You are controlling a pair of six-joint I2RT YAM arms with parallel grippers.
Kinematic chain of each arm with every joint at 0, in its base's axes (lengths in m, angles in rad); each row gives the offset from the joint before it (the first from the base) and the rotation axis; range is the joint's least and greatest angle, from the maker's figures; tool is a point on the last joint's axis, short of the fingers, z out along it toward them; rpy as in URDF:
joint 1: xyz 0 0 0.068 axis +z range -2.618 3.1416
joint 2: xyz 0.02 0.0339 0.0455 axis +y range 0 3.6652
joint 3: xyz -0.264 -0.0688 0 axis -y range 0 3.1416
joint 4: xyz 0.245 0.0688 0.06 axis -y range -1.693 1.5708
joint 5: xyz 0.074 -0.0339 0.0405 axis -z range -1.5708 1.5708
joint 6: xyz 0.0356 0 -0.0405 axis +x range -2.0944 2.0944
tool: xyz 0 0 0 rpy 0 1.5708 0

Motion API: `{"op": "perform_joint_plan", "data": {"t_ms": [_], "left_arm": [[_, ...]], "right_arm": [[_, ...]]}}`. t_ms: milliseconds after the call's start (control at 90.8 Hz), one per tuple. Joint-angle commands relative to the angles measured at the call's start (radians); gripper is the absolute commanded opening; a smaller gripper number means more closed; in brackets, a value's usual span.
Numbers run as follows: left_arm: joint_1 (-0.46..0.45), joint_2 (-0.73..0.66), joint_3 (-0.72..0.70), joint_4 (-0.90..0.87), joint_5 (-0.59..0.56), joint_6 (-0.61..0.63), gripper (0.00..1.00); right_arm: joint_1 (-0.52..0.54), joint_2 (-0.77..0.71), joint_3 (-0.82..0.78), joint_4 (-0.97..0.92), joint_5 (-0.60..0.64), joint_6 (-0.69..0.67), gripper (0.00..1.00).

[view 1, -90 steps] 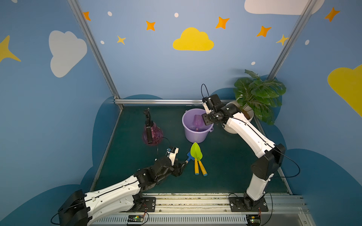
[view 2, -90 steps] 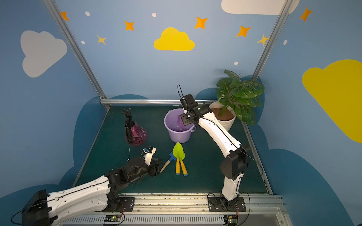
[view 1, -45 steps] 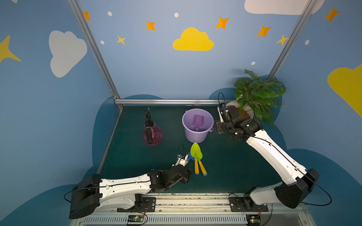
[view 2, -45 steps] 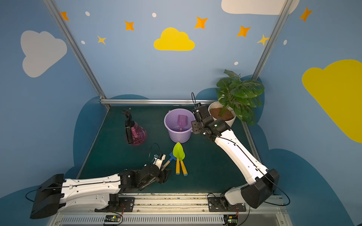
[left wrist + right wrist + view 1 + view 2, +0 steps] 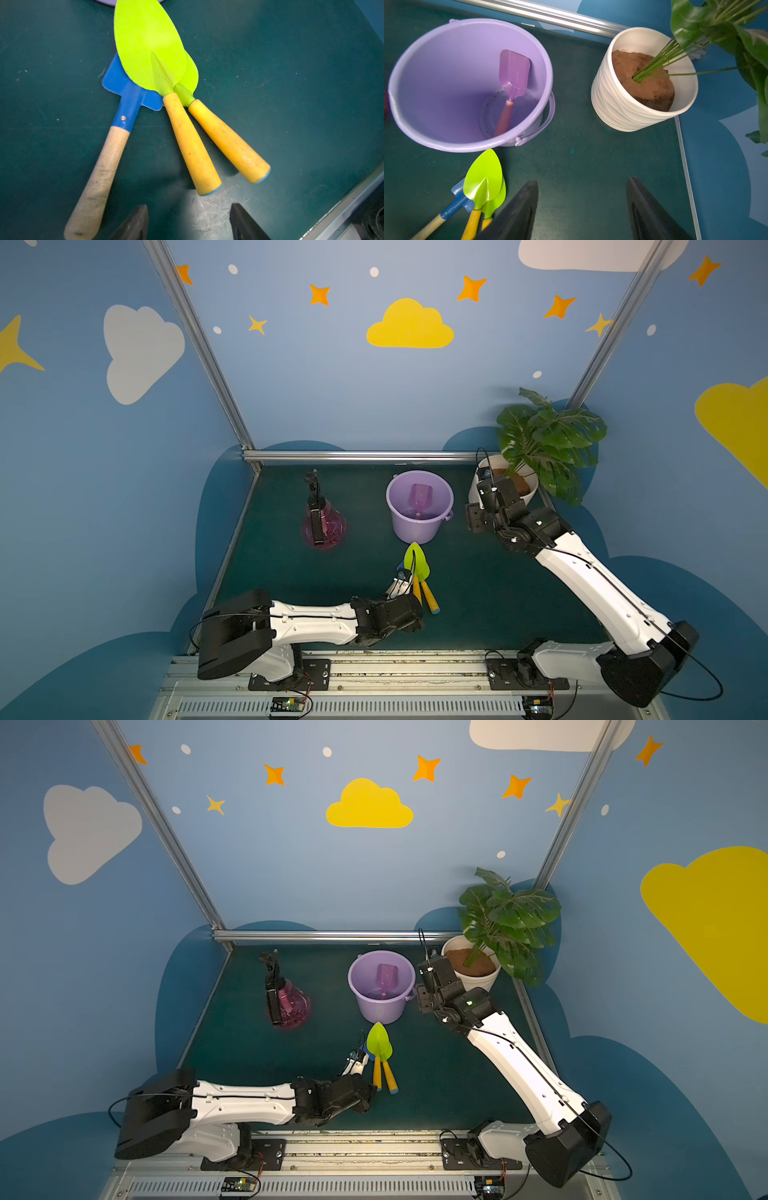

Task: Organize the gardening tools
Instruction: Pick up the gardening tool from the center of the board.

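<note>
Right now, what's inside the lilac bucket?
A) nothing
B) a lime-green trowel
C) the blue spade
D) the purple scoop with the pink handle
D: the right wrist view shows the purple pink-handled scoop leaning inside the lilac bucket, while the blue spade and both lime-green trowels lie outside it on the green tabletop.

Purple scoop [image 5: 513,72] leans inside the lilac bucket [image 5: 436,83] (handle down); right tool [image 5: 581,181], jaws apart, above the mat [image 5: 581,145].
</note>
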Motion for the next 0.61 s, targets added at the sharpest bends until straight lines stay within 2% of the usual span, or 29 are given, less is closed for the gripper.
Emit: {"op": "perform_joint_plan", "data": {"t_ms": [0, 187, 595], "left_arm": [[-0.004, 0.053, 0.047, 0.029, -0.010, -0.013, 0.67], [-0.003, 0.137, 0.106, -0.003, -0.030, -0.028, 0.66], [0.009, 0.222, 0.114, -0.012, -0.061, -0.078, 0.60]], "right_arm": [[-0.012, -0.027, -0.016, 0.017, 0.020, 0.008, 0.68], [-0.017, -0.041, -0.028, 0.027, -0.001, 0.007, 0.68], [-0.018, -0.048, -0.035, 0.038, -0.043, 0.010, 0.68]]}}
